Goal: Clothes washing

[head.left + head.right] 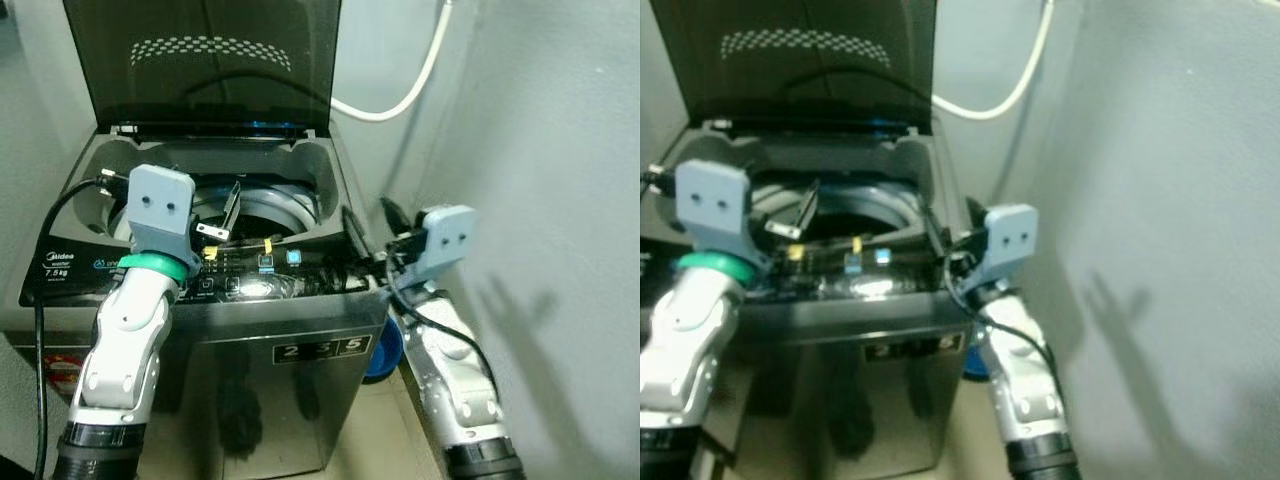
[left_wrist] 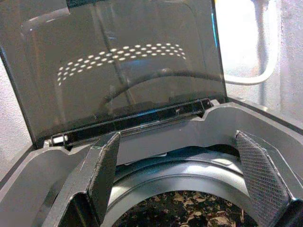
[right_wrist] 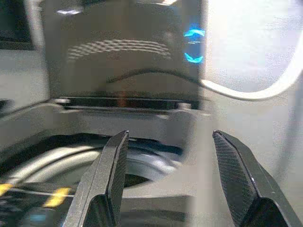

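The washing machine (image 1: 270,330) stands lid up, with patterned clothes (image 2: 189,213) in the drum. The left gripper (image 2: 184,184), fingers spread, hovers over the drum's front edge; the right gripper (image 3: 175,184), also spread, is near the front right corner (holding nothing). Best to lower the lid gently before pressing any buttons.

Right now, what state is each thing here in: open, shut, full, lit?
Washing machine lid: raised, upright.
Drum: holds patterned cloth.
Control panel: lit, blue lights showing.
Left end effector: open, above the drum.
Right end effector: open, holding nothing, at the machine's right edge.
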You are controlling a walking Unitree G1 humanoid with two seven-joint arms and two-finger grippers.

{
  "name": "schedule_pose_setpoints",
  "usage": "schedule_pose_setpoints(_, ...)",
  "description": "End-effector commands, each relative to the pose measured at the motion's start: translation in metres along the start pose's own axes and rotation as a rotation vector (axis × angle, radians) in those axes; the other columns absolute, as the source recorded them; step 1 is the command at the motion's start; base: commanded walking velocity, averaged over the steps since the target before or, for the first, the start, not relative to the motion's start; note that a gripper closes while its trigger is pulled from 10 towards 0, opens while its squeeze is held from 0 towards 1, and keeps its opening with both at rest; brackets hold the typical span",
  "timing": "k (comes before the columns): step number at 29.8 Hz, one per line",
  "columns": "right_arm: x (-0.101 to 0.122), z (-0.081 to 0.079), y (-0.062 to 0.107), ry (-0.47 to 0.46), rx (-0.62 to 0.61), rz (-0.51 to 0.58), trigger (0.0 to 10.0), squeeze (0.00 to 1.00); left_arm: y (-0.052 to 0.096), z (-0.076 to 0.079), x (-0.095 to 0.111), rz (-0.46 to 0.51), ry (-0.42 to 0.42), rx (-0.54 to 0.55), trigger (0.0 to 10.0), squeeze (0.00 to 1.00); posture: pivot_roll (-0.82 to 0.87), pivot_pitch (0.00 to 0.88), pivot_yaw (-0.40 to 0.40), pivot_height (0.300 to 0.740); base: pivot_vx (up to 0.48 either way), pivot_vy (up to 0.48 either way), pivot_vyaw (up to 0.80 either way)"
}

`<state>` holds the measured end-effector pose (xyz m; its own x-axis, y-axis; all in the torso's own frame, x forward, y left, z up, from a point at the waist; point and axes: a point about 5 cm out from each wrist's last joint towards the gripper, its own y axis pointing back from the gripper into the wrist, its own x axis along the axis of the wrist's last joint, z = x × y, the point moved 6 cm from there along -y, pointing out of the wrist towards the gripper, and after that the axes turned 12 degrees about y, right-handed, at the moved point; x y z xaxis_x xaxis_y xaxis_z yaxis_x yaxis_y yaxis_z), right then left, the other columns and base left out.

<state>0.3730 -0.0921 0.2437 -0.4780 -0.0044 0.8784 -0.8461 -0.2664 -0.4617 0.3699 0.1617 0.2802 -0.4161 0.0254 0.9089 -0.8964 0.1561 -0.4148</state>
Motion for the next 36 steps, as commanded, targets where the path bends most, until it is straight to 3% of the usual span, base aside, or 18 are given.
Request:
schedule_pose_setpoints(1,-0.008,0.013,0.005,-0.006,-0.050,-0.025,10.0,0.00,-0.002,0.004,-0.001,-0.002,-0.001,-0.015,10.0,0.00,0.03,0.000,0.023,0.740,0.000,0.000,0.00)
schedule_pose_setpoints(9,-0.003,0.009,0.001,-0.004,-0.018,-0.011,10.0,0.00,0.004,0.011,0.002,0.008,0.038,-0.028,10.0,0.00,0.06,0.000,-0.013,0.740,0.000,0.000,0.00)
schedule_pose_setpoints(12,0.001,0.002,-0.003,-0.014,0.017,0.000,10.0,0.00,0.015,0.015,-0.003,-0.020,0.066,-0.022,10.0,0.00,0.09,0.000,-0.041,0.740,0.000,0.000,0.00)
schedule_pose_setpoints(17,0.001,-0.001,-0.007,-0.021,0.036,0.005,10.0,0.00,0.021,0.012,-0.004,-0.020,0.052,-0.003,10.0,0.00,0.11,0.000,-0.067,0.740,0.000,0.000,0.00)
schedule_pose_setpoints(23,0.002,-0.012,-0.011,-0.035,0.079,0.008,10.0,0.00,0.023,0.011,0.000,-0.008,0.042,0.013,10.0,0.00,0.11,0.000,-0.077,0.740,0.000,0.000,0.00)
schedule_pose_setpoints(36,0.000,-0.011,-0.009,-0.034,0.074,-0.002,10.0,0.00,0.023,0.015,0.000,-0.012,0.034,0.003,10.0,0.00,0.09,0.003,-0.076,0.740,0.000,0.000,0.00)
